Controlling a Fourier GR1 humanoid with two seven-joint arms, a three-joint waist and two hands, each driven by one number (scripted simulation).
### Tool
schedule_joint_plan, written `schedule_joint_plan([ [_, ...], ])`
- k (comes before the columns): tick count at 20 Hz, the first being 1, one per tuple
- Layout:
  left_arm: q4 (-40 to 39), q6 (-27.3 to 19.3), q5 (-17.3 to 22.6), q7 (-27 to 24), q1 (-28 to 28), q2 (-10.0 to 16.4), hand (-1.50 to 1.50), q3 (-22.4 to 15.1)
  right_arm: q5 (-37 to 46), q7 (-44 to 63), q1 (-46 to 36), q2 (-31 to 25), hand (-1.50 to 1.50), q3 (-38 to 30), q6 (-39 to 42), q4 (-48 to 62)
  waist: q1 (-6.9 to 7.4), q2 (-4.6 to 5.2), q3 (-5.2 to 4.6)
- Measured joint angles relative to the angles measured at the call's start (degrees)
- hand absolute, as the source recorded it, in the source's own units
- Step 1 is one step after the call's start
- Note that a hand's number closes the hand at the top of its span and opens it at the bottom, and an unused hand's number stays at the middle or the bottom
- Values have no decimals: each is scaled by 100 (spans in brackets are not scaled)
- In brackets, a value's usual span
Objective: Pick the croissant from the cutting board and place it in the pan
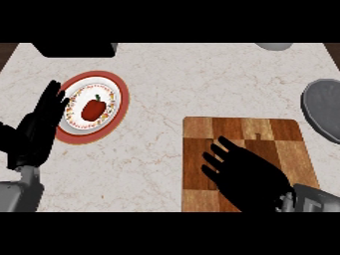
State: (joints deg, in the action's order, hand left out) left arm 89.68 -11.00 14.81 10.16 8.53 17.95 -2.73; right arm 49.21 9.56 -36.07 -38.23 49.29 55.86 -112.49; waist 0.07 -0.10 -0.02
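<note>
Two black hands show over a pale marbled counter (187,79). The right hand (250,174) hangs palm-down over the wooden cutting board (275,132). Its fingers (228,149) are spread apart and fairly straight, pointing up and left, and they are clamped on nothing that can be seen.

No croissant is visible. The board beyond and beside the fingers is bare, so the croissant most likely lies under the palm, hidden from view. Whether the hand touches it cannot be told.

The dark grey pan (333,112) sits well to the right of the fingers, past the board's far right corner and partly cut off by the edge of the view.

The step in hand looks like the grasp. To do it well, the fingers and thumb should close around the croissant from both sides, without pressing it flat. The hand should then lift straight up before swinging right, clear of the pan's rim.

The left hand (36,132) rests open at the left, fingers up. Just to the right of those fingers is a red-rimmed plate (117,107) holding a red vegetable (93,108).
</note>
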Motion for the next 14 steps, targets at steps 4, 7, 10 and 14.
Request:
schedule_joint_plan([
  [4, 41, 73, -17, 92, 21, -11, 0, 101, 432, 101, 138, 226, -150, 95, 69, -153, 3, 1, 0],
  [7, -25, 152, -33, 107, 82, -38, 0, 185, 678, 144, 398, 429, -150, 169, 79, -258, -2, 4, 1],
  [10, -49, 176, -126, 31, 47, -137, 0, 180, 973, 208, 552, 690, -150, 277, 82, -150, 1, 5, 1],
  [14, 91, 172, -192, 152, 35, -173, 0, 215, 1410, 271, 669, 943, -150, 485, -26, 275, 16, 7, 1],
])
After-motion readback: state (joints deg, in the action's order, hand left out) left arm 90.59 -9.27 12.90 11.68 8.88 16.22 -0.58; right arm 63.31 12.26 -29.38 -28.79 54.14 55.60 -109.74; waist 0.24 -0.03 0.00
